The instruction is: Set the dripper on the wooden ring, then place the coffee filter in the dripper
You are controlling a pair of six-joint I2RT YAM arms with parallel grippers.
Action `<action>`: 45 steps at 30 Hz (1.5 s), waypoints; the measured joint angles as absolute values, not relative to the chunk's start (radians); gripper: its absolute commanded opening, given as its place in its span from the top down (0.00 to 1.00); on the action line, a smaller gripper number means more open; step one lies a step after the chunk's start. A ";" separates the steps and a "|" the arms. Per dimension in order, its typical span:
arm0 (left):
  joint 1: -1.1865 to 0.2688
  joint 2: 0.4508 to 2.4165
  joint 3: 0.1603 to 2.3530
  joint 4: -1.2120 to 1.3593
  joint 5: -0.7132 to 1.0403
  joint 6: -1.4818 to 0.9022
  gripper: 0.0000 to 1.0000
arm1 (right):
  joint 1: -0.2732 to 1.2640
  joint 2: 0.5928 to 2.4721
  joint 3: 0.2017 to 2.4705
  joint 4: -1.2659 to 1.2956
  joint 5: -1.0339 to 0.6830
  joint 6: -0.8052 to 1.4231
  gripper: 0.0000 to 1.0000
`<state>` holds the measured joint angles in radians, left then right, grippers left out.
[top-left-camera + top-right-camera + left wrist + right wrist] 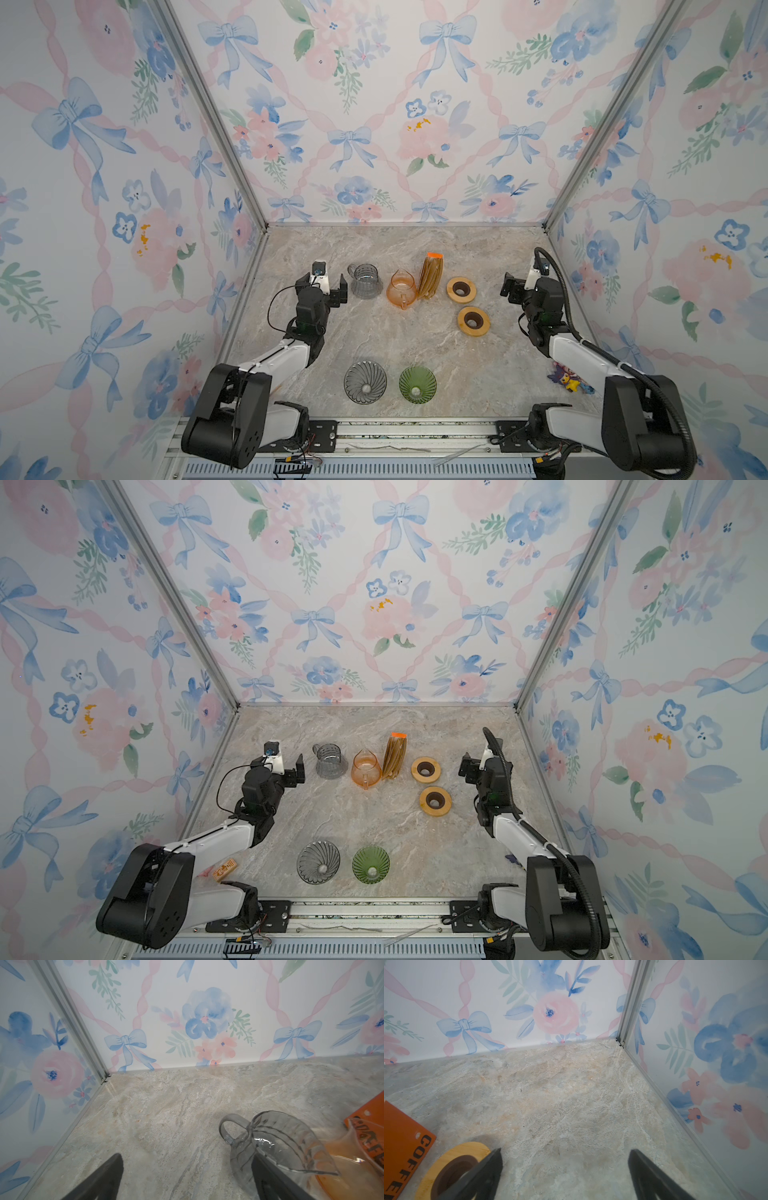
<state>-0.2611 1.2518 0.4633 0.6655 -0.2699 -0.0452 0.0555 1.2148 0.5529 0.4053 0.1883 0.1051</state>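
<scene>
The coffee filter pack (430, 276) (395, 756), brown papers in a clear bag with an orange header, stands upright at the back middle of the marble table. Two cone drippers sit near the front edge, one smoky grey (365, 382) (318, 862) and one green (417, 384) (370, 864). My left gripper (324, 286) (279, 766) (186, 1153) hovers open at the back left, one finger beside a grey glass jug (286, 1138). My right gripper (524, 286) (482, 766) (565, 1151) is open at the back right, with nothing between its fingers. The orange header (400, 1136) shows in the right wrist view too.
A grey glass jug (365, 281) and an orange glass carafe (401, 289) stand left of the filter pack. Two wooden rings (461, 289) (473, 321) lie to its right. A small toy (569, 380) lies by the right arm. Wallpapered walls enclose three sides.
</scene>
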 measured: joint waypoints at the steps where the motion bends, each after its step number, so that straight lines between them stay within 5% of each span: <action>1: -0.276 1.239 0.490 0.622 -0.276 -0.065 0.02 | 0.067 1.197 0.576 0.361 0.190 0.114 0.04; 12: -0.373 1.203 0.789 0.089 -0.175 -0.263 0.02 | 0.214 1.166 0.860 -0.138 0.183 0.261 0.04; 22: -0.374 1.108 0.884 -0.187 0.007 -0.270 0.02 | 0.409 1.222 0.963 -0.332 0.174 0.308 0.01; 45: -0.374 0.951 0.840 -0.325 0.233 -0.204 0.02 | 0.775 1.539 1.175 -0.416 0.202 0.438 0.31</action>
<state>-0.3737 0.9512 0.8402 -0.3252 0.2325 -0.2035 0.7746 1.5394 1.1751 -0.4156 0.2024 0.4377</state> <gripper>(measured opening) 0.982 0.707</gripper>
